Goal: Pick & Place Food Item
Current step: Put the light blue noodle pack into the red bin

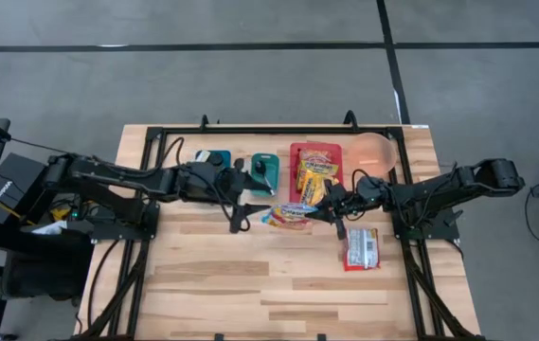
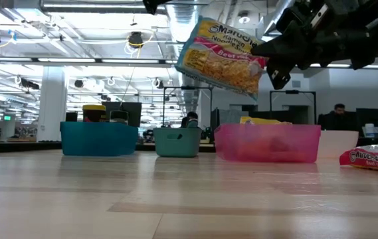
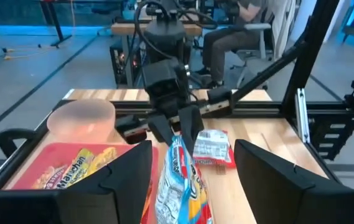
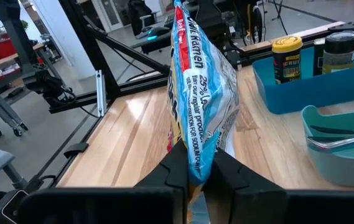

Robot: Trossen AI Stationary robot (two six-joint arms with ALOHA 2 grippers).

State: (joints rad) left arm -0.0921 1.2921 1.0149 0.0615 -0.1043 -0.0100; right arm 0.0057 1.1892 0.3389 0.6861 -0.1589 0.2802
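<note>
Crinkled ramen noodle packet (image 1: 295, 213) hangs above the wooden desk (image 1: 212, 275), pinched by the right end effector (image 1: 329, 213), beside the spread left end effector (image 1: 247, 210).

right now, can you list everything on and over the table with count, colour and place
held ramen packet: 1, yellow, red and blue, in the air mid-table, pinched by the right pincer
red bin: 1, back of table, holds several packets
pink bowl: 1, back right, beside the red bin
teal cup bin: 1, left of the red bin, utensils inside
blue bin: 1, back left, holds two jars
red and white packet: 1, flat on the table, right side
left pincer: open, just left of the held packet
right pincer: shut on the packet's edge
</note>
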